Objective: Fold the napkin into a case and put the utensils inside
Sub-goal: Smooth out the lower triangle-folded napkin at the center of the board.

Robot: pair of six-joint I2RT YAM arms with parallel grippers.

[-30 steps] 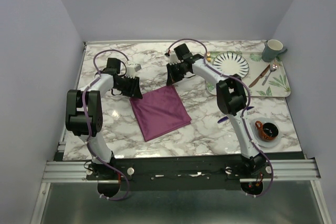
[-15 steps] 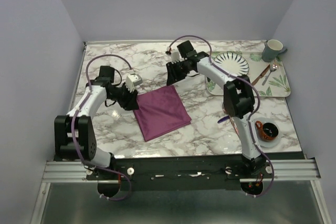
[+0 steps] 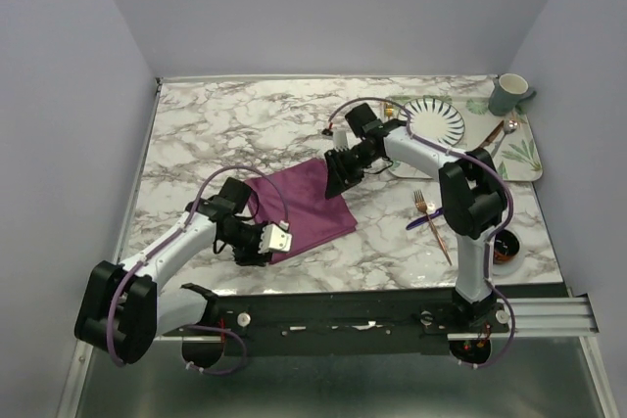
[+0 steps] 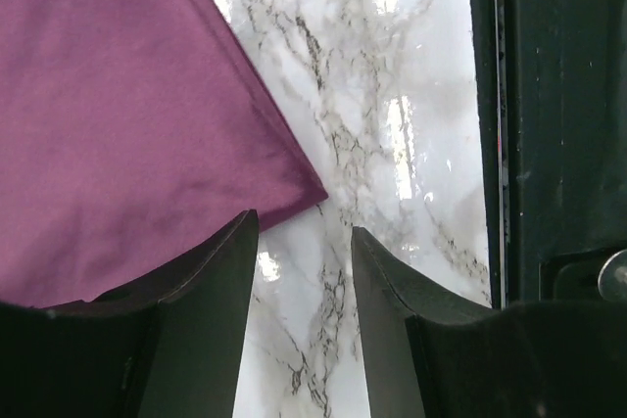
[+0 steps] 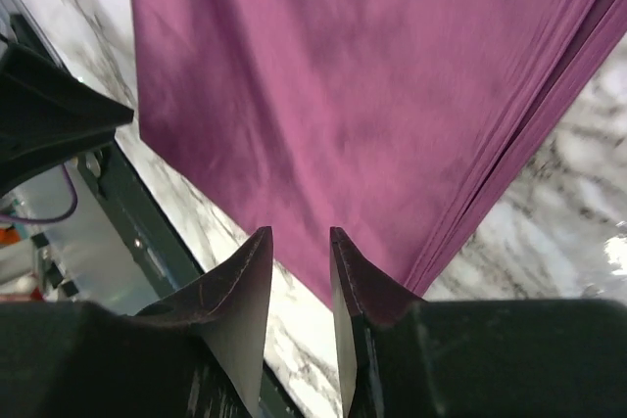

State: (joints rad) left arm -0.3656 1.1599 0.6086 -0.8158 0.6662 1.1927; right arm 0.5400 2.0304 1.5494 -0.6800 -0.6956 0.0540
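The plum-purple napkin (image 3: 302, 205) lies folded flat on the marble, its layered edges showing in the right wrist view (image 5: 372, 95). My left gripper (image 3: 260, 252) is open, low at the napkin's near corner (image 4: 147, 124); its jaws (image 4: 304, 227) straddle bare marble just short of the tip. My right gripper (image 3: 340, 175) is open over the middle of the napkin's right edge, and the jaws (image 5: 299, 237) hold nothing. The copper fork (image 3: 431, 220) and dark blue knife (image 3: 421, 223) lie crossed on the table right of the napkin. No case shows.
A striped plate (image 3: 432, 119) and a tray (image 3: 524, 159) with a grey mug (image 3: 507, 94) and a silver spoon (image 3: 508, 128) are at the back right. A red cup on a saucer (image 3: 505, 245) sits at the near right. The black table rail (image 4: 558, 115) is close to my left gripper.
My left arm swung from the napkin's far left corner down to its near corner. My right gripper moved toward me, from the napkin's far right corner to its right edge, uncovering the fork.
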